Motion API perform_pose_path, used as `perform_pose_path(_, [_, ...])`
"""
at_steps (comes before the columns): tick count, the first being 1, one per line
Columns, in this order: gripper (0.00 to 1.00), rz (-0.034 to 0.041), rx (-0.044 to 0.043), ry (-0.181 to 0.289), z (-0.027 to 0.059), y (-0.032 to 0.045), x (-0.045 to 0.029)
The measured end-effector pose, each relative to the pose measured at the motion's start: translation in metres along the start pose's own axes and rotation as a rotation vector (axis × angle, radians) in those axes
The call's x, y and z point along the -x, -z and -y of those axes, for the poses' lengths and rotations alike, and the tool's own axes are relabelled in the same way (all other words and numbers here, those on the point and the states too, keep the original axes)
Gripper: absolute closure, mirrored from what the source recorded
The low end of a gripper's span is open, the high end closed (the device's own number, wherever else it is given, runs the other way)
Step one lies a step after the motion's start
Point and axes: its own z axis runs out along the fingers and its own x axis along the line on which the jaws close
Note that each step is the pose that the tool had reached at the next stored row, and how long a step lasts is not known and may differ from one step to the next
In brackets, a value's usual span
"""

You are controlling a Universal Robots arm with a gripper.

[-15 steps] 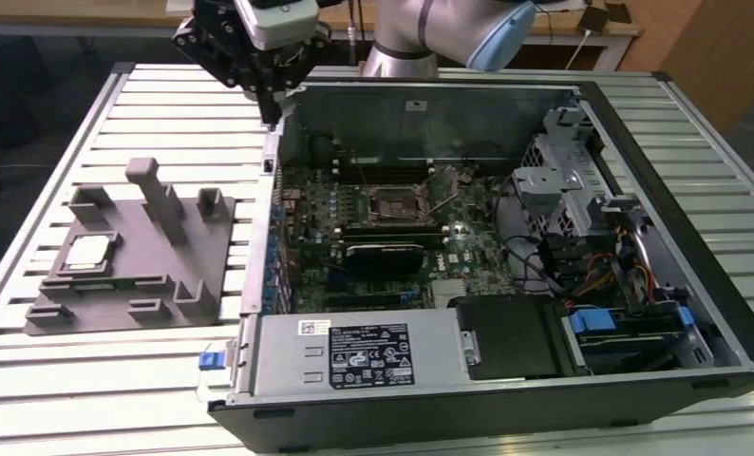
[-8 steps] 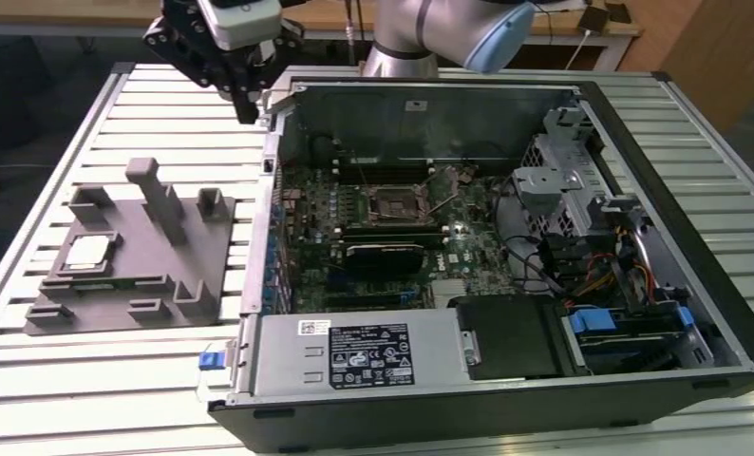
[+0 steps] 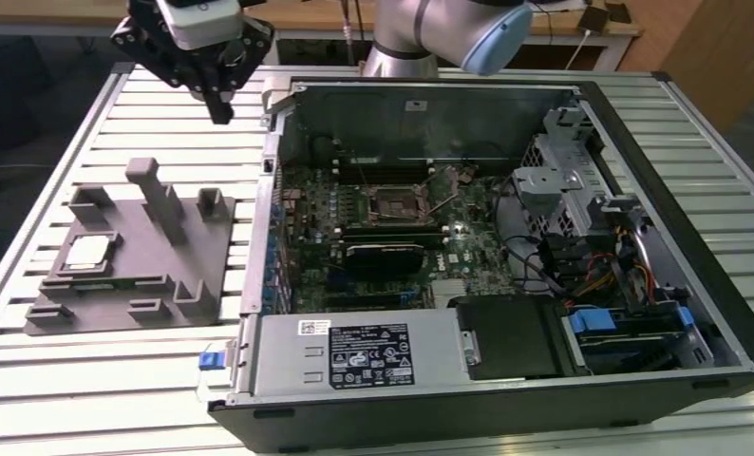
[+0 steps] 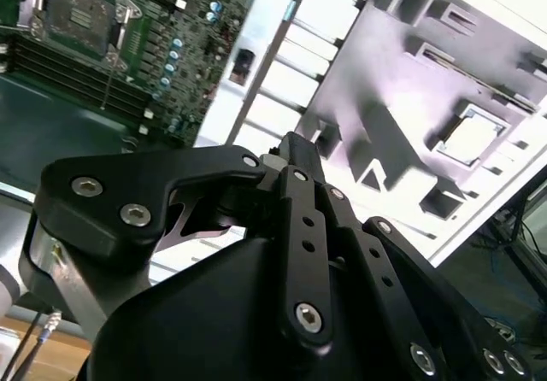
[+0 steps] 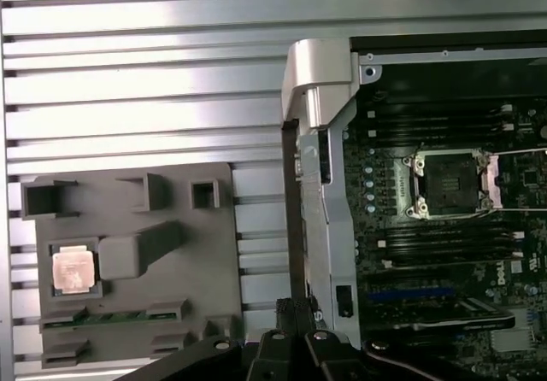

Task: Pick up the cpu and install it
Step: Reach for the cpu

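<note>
1. In the exterior view, the gripper (image 3: 221, 112) hangs high over the slatted table (image 3: 137, 399). It is above the far end of the grey holding fixture (image 3: 137, 304) and just outside the open computer case (image 3: 681, 123). Its fingers are pressed together and carry nothing. The cpu (image 3: 88, 252) lies flat in a recess on the fixture's side toward the exterior view's left, well apart from the gripper. The motherboard socket (image 3: 391, 201) inside the case has no chip in it. A black label (image 3: 368, 354) on the power supply housing carries print and small symbols that I cannot make out.

2. In the second wrist view, the gripper (image 4: 295, 146) shows its black fingers meeting at the tips. The cpu (image 4: 472, 137) sits pale in its pocket beyond them, and the socket (image 4: 79, 9) lies on the other side of the case wall.

3. In the first wrist view, the cpu (image 5: 73, 272) rests square in its recess, beside a raised block. The socket (image 5: 450, 182) shows a dark, bare centre. The name DELL on the motherboard is legible.

4. Several risks follow, by my judgement:
   - The fingers must spread before they can take the chip, because together they would only press on its lid.
   - The fixture's upright posts stand near the pocket and could catch a finger.
   - A skewed grasp could seat the chip crooked and damage the socket contacts.
   - The case wall stands between the fixture and the socket.
</note>
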Motion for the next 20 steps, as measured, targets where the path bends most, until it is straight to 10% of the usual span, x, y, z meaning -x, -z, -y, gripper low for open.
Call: perform_pose_path(20, [0.89,0.0003,-0.0001,0.0,0.0049,0.0007,-0.0637])
